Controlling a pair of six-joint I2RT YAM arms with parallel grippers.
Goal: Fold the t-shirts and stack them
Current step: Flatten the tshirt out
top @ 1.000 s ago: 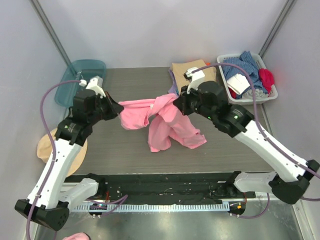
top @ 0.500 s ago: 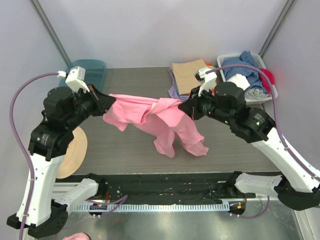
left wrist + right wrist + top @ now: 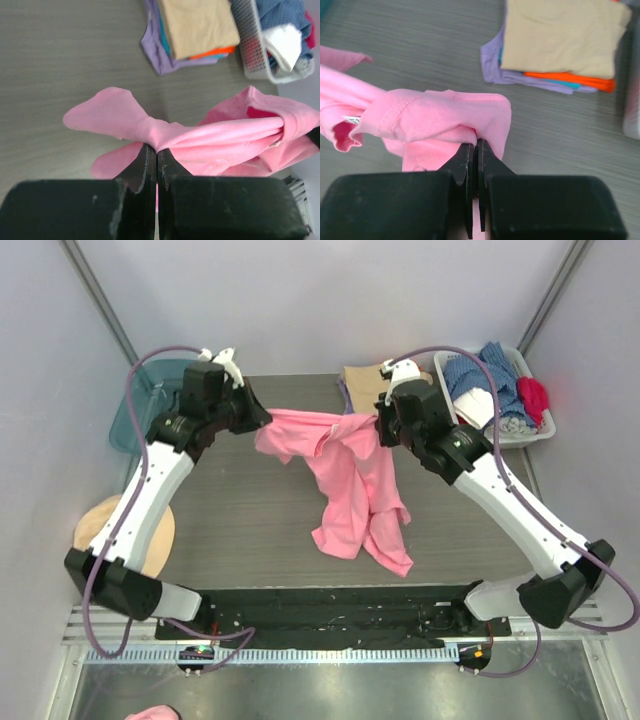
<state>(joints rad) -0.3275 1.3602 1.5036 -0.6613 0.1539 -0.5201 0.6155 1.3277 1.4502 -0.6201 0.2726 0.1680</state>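
A bright pink t-shirt [image 3: 350,480] hangs stretched between both grippers over the far half of the dark table, its lower part draping down toward the near edge. My left gripper [image 3: 262,423] is shut on one end of the shirt [image 3: 150,132]. My right gripper [image 3: 378,426] is shut on the other end [image 3: 470,117]. A stack of folded t-shirts [image 3: 365,380] lies at the far side, tan on top [image 3: 560,35], orange [image 3: 570,79] and lilac [image 3: 492,67] beneath; the same stack [image 3: 200,25] shows in the left wrist view.
A white basket [image 3: 545,430] of mixed clothes stands at the far right. A teal bin [image 3: 135,410] sits at the far left, and a round tan cap [image 3: 155,540] lies by the left edge behind the left arm.
Both grippers moved toward the far side of the table with the pink shirt. The shirt now hangs longer toward the near edge.
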